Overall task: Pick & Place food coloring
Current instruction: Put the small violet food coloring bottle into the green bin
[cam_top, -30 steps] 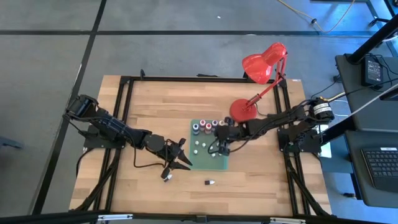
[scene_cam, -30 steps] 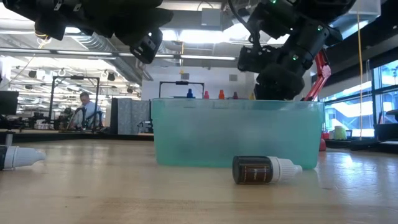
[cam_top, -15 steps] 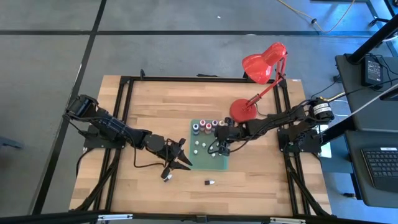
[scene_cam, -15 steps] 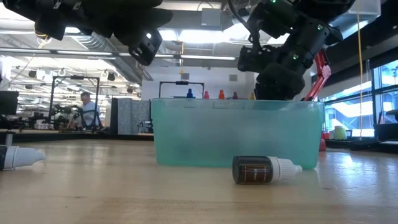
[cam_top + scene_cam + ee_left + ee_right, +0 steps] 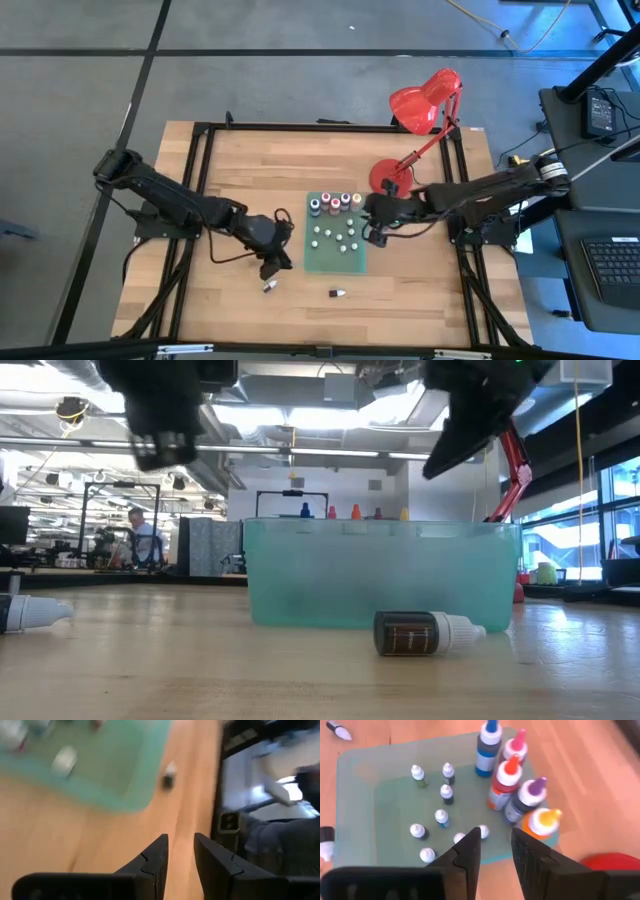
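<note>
The green tray (image 5: 337, 246) sits mid-table, and most of the food coloring is in it. Along the tray's edge nearest the red lamp (image 5: 418, 120) stands a row of taller bottles (image 5: 511, 780), with blue, pink, red, purple and orange tops. Spread over the tray floor are the small white-capped bottles (image 5: 446, 795), all upright and apart from one another.

The right gripper (image 5: 374, 232) hangs at the tray's lamp-side edge, just beside the tall row. Its fingers (image 5: 465, 853) stand a narrow gap apart with nothing between them.

The left gripper (image 5: 276, 252) hovers on the opposite side of the tray, just off its edge. Its fingers (image 5: 154, 862) also show a slim gap between them, and they hold nothing.

Two bottles lie outside the tray. A dark bottle (image 5: 427, 632) with a white cap lies on its side on the wood in front of the tray, near the middle of its front edge. A second bottle (image 5: 268, 285) lies on the wood just beyond the left gripper, farther from the tray.

In the low view a person (image 5: 143, 540) shows far back in the room behind the tray.
</note>
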You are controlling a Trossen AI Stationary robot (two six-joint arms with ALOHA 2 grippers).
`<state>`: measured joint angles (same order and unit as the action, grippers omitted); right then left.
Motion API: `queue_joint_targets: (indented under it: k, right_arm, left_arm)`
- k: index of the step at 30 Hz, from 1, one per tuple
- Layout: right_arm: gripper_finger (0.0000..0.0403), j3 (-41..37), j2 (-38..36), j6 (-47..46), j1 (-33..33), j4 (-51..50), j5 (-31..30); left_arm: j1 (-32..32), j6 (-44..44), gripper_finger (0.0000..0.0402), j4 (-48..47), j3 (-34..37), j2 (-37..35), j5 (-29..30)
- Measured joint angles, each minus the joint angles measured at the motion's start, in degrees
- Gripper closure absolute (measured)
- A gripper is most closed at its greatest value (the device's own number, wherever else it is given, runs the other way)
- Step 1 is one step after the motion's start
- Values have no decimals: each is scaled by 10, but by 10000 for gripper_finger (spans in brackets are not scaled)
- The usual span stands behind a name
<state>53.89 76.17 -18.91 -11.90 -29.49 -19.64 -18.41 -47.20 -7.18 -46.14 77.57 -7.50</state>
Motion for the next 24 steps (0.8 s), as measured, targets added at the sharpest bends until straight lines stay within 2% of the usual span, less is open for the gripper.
queue_joint_targets:
  k: [4,8,12,19,24]
  right_arm:
    - [293,-17,-28,-21,-23,-11,-32]
    - [293,-19,-28,-34,-32,-28,-32]
    - [293,-19,-22,-34,-34,-34,-33]
    - [293,-19,-18,-34,-34,-39,-33]
    - [293,-19,-15,-35,-34,-44,-32]
  left_arm:
    - [-8,-110,311,-193,-94,32,-23]
    - [-7,-177,309,-298,-159,88,-80]
    - [-5,-199,309,-306,-179,148,-126]
    - [2,-256,311,-303,-180,228,-247]
    - [14,-226,309,-304,-180,249,-274]
